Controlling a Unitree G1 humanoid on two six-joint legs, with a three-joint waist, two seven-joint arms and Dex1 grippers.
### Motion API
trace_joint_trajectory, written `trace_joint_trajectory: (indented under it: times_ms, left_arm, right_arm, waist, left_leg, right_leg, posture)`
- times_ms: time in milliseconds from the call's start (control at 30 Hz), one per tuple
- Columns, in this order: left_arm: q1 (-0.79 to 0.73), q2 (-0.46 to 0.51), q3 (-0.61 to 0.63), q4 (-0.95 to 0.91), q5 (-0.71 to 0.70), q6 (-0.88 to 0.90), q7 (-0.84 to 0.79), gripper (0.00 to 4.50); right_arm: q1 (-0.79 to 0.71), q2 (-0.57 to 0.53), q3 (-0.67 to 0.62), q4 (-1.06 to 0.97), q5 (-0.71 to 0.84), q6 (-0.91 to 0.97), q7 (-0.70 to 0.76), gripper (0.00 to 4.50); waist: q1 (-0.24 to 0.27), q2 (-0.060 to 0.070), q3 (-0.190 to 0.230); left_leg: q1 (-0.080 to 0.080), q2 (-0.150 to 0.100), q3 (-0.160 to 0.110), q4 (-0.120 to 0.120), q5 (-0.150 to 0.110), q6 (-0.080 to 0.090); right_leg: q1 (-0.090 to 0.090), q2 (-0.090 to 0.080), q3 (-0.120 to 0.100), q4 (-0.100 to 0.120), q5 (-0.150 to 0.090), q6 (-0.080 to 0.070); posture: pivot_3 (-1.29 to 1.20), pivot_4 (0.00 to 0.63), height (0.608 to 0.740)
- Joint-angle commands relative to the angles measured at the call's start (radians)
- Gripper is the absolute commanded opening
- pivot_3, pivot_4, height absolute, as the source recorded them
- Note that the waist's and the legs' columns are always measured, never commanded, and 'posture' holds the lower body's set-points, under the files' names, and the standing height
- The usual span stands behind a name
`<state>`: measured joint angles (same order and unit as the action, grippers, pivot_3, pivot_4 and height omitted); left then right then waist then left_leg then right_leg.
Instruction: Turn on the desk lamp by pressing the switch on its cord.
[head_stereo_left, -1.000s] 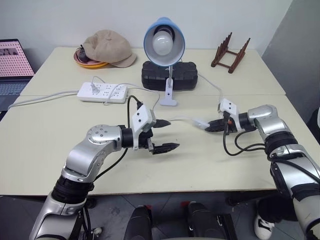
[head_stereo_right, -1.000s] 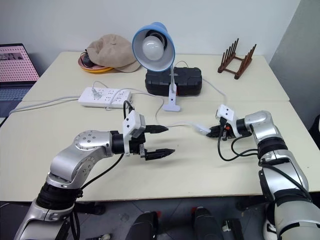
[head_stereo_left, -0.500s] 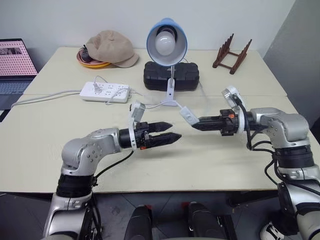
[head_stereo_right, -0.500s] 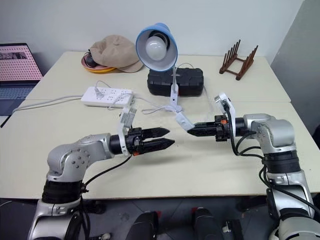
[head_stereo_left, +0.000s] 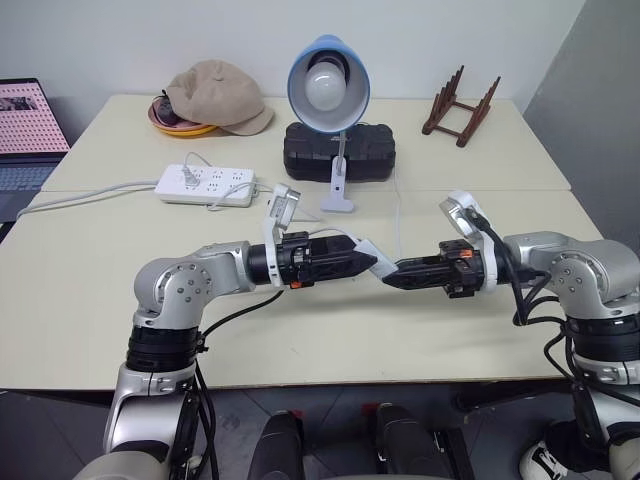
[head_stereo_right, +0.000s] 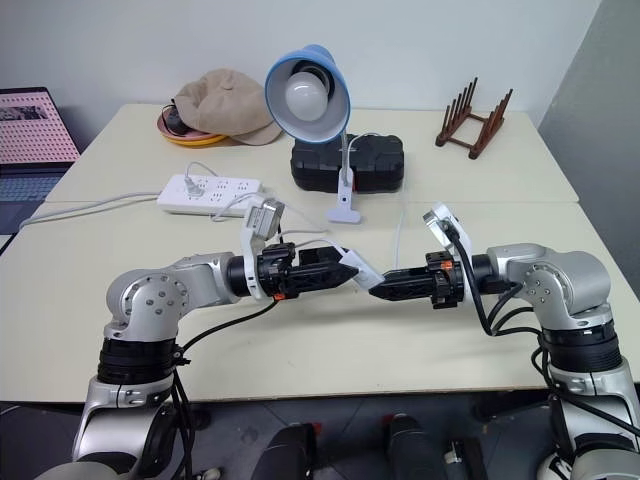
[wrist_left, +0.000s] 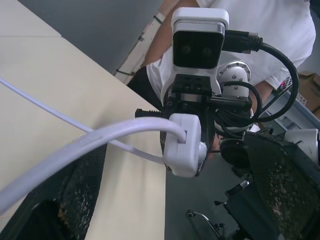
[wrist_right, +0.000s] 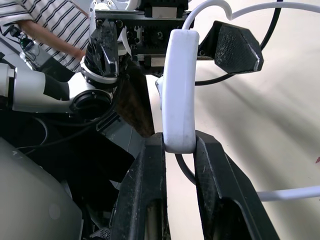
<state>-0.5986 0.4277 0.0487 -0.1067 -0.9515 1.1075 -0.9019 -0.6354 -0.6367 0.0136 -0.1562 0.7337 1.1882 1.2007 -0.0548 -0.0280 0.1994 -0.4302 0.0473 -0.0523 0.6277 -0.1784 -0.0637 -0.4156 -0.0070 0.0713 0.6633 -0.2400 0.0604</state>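
Left eye view: the desk lamp (head_stereo_left: 328, 88) is not lit as far as I can tell, its bulb looks plain white, so the press itself is still to do. The fetch part looks done: the switch (head_stereo_left: 368, 259) is up off the table (head_stereo_left: 90, 290), held in mid-air between the two arms in front of the lamp, with the cord (head_stereo_left: 398, 215) trailing back toward the lamp base. The right gripper (wrist_right: 176, 150) is clenched on the near end of the switch, fingers (wrist_right: 212, 172) tight on both sides in the right wrist view. The left gripper (head_stereo_left: 366, 262) is spread wide, its black fingers (wrist_right: 235, 47) standing either side of the far end of the switch; I can't tell whether either pad is touching it yet. In the left wrist view the switch sits end-on right ahead, cord looping out of it. What's left, by my read: squeeze the left jaws onto the rocker and check that the bulb lights.
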Motion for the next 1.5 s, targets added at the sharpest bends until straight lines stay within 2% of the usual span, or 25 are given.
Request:
trace_joint_trajectory:
  times_ms: [33,400,567,633,1033,1100,1133,1267,1500]
  left_arm:
    - [0.008,0.003,0.005,-0.040,-0.029,-0.003,-0.015,4.03]
    - [0.018,-0.005,0.004,-0.052,-0.032,-0.017,-0.008,1.97]
    - [0.022,-0.005,0.005,-0.064,-0.037,-0.017,-0.007,0.86]
    - [0.022,-0.004,0.005,-0.064,-0.036,-0.021,-0.008,0.57]
    - [0.017,0.002,-0.013,-0.075,-0.022,-0.029,0.011,0.46]
    - [0.013,-0.001,-0.003,-0.074,-0.053,-0.009,0.003,1.17]
    - [0.012,0.001,-0.003,-0.077,-0.063,-0.001,-0.001,1.22]
    - [0.012,0.006,-0.019,-0.084,-0.057,0.013,0.010,2.06]
    - [0.011,0.004,-0.026,-0.084,-0.054,0.019,0.011,2.06]
  right_arm:
    - [-0.003,-0.018,-0.026,-0.041,0.056,0.002,-0.006,0.40]
    - [-0.017,-0.028,0.000,-0.036,0.077,-0.014,-0.016,0.40]
    - [-0.023,-0.024,0.012,-0.038,0.076,-0.020,-0.013,0.40]
    - [-0.026,-0.024,0.014,-0.037,0.075,-0.022,-0.014,0.40]
    - [-0.037,-0.028,0.022,-0.014,0.064,-0.043,-0.003,0.40]
    - [-0.039,-0.027,0.023,-0.010,0.061,-0.048,-0.003,0.40]
    - [-0.039,-0.026,0.024,-0.009,0.060,-0.051,-0.004,0.40]
    - [-0.038,-0.029,0.028,-0.008,0.057,-0.061,-0.006,0.40]
    - [-0.033,-0.033,0.032,-0.010,0.060,-0.066,-0.010,0.40]
  waist:
    - [0.000,0.000,0.000]
    - [0.000,0.000,0.000]
    - [0.000,0.000,0.000]
    - [0.000,0.000,0.000]
    - [0.000,0.000,0.000]
    - [0.000,0.000,0.000]
    - [0.000,0.000,0.000]
    - [0.000,0.000,0.000]
    - [0.000,0.000,0.000]
  left_leg:
    - [0.000,0.000,0.000,0.000,0.000,0.000]
    - [0.000,0.000,0.000,0.000,0.000,0.000]
    - [0.000,0.000,0.000,0.000,0.000,0.000]
    - [0.000,0.000,0.000,0.000,0.000,0.000]
    - [-0.001,0.000,0.000,0.000,0.000,0.000]
    - [-0.001,0.000,0.000,0.000,0.000,0.000]
    - [-0.001,0.000,0.000,0.000,0.000,0.000]
    - [-0.001,0.000,0.000,0.000,0.000,0.000]
    - [-0.001,0.000,0.000,0.000,0.000,0.000]
  right_leg:
    - [0.000,0.000,0.000,0.000,0.000,0.000]
    - [0.000,0.000,0.000,-0.001,0.000,0.000]
    - [0.000,0.000,0.000,-0.001,0.000,0.000]
    - [0.000,0.000,0.000,-0.001,0.000,0.000]
    - [0.000,0.000,0.000,-0.001,-0.003,-0.004]
    - [-0.001,0.000,0.000,-0.001,-0.003,-0.004]
    - [-0.001,0.000,0.000,-0.001,-0.003,-0.004]
    - [-0.001,0.000,0.000,-0.001,-0.003,-0.005]
    - [-0.001,0.000,0.000,-0.001,-0.003,-0.005]
  posture:
    - [0.00,0.150,0.740]
    - [0.00,0.150,0.740]
    - [0.00,0.150,0.740]
    - [0.00,0.150,0.740]
    - [0.00,0.150,0.740]
    - [0.00,0.150,0.740]
    - [0.00,0.150,0.740]
    - [0.00,0.150,0.740]
    - [0.00,0.150,0.740]
